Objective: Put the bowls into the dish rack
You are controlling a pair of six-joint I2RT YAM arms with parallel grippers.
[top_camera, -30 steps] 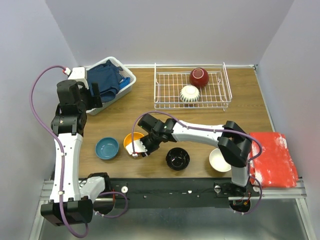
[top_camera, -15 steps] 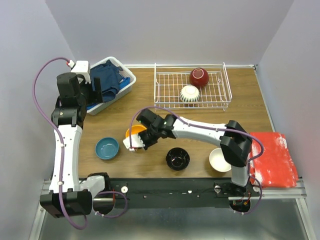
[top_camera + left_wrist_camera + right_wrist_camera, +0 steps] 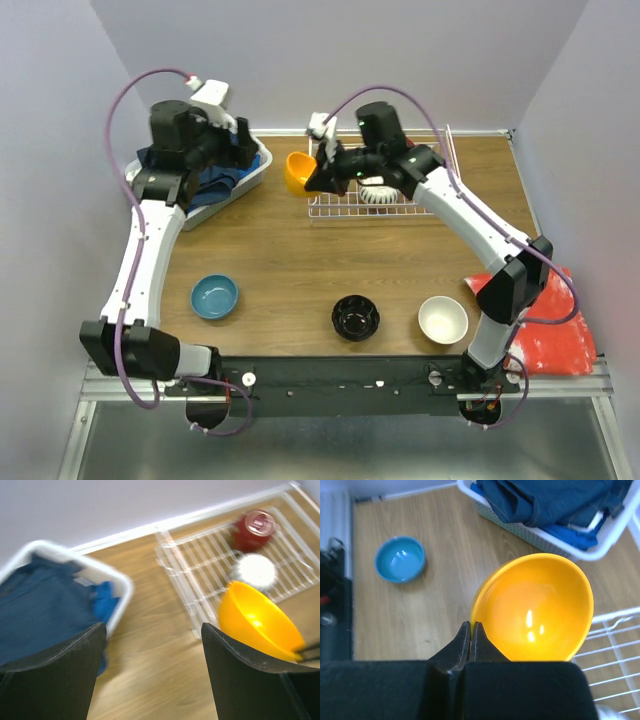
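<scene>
An orange bowl (image 3: 296, 172) is held tilted in the air just beside the left edge of the dish rack (image 3: 440, 192), its thin rim pinched between the jaws of the right gripper (image 3: 471, 630), which are pressed together on it. The left gripper (image 3: 152, 630) is seen further left of the rack, jaws wide apart and empty. The bowl is judged light, rigid and glossy, so it could pivot or slip; a deeper bite on the rim is advised

Wooden table (image 3: 280, 250): blue bowl (image 3: 214, 296), black bowl (image 3: 355, 317) and white bowl (image 3: 443, 320) are set along the near side. Dish rack (image 3: 435, 185) and cloth-filled basket (image 3: 264, 160) are placed at the far side.
</scene>
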